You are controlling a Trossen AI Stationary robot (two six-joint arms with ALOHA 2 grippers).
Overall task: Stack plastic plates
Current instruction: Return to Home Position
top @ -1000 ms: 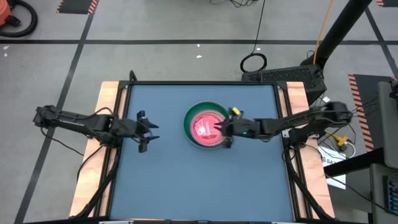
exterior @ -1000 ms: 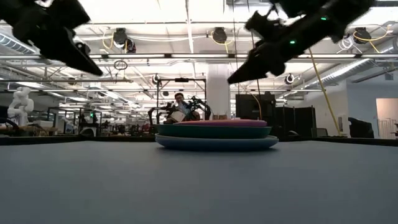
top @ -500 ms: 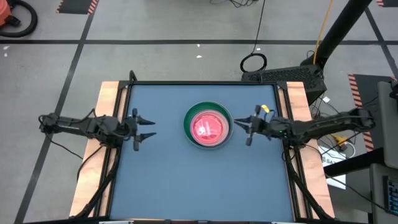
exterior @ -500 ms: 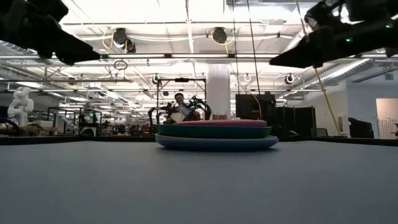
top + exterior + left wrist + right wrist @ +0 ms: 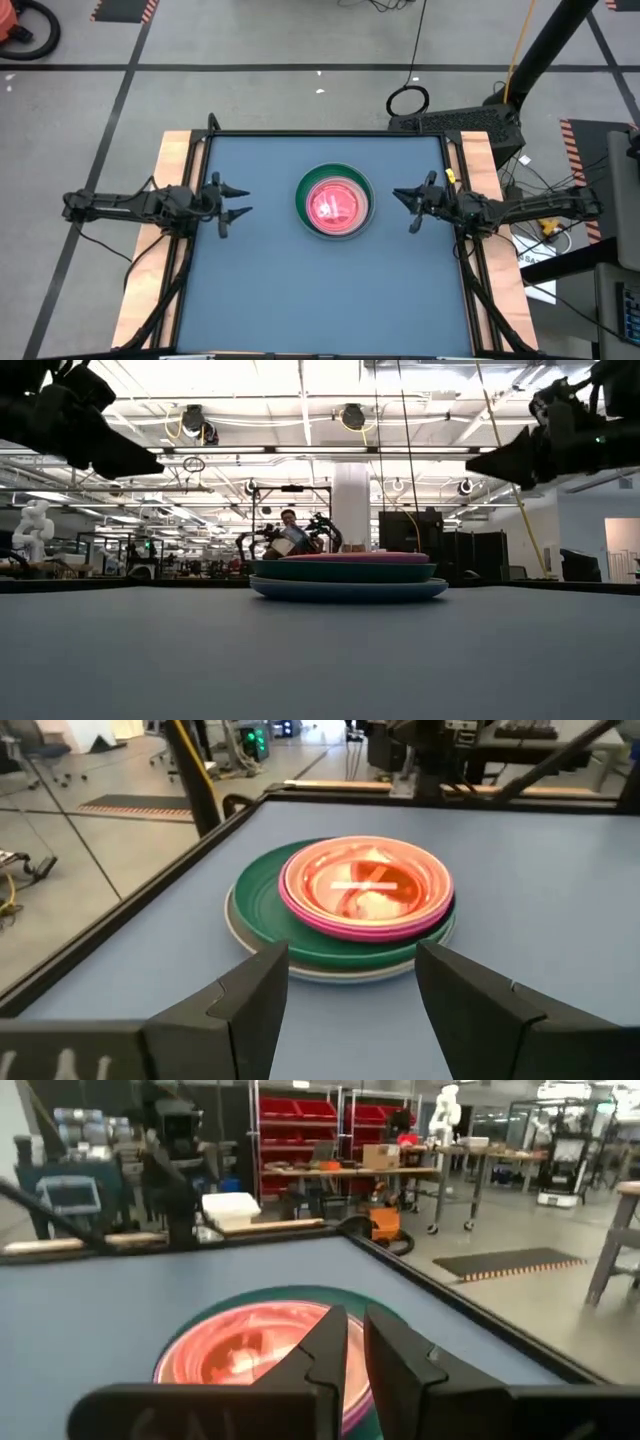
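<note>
Blue-grey table (image 5: pixel 250 290) with wooden side rails, on an open workshop floor.

Nearest in each wrist view were that arm's own fingers. The left gripper (image 5: pixel 243 201) hung over the table's left edge, fingers part open and released, nothing between them. The right gripper (image 5: pixel 400 200) hung over the right edge, fingers drawn in to a thin slit, clenched on nothing.

Ahead of both sets of fingers was a strip of bare table, then the stack of plastic plates (image 5: pixel 335 203) at mid-table. It lay squarely between the two grippers, touching neither. Each gripper pointed straight in at it from its own side. The right gripper stood nearer the stack, the left well apart.

The stack was round, so it had no long axis to line up on. In the left wrist view a pale plate (image 5: pixel 300 972) showed at the bottom. Above it was the dark green plate (image 5: pixel 258 910), then the hot pink plate (image 5: pixel 345 925), with translucent pink on top. The rest of the plates could not be told apart. In the low view the stack sat level.

My judgement: stacking was done and only the retreat remained. Since the stack lay dead ahead of both sets of fingers, backing outward carried each arm away from it. Nothing stood in either path.

Farther off, past the table's far edge, a person (image 5: pixel 290 525) sat among benches and equipment.
</note>
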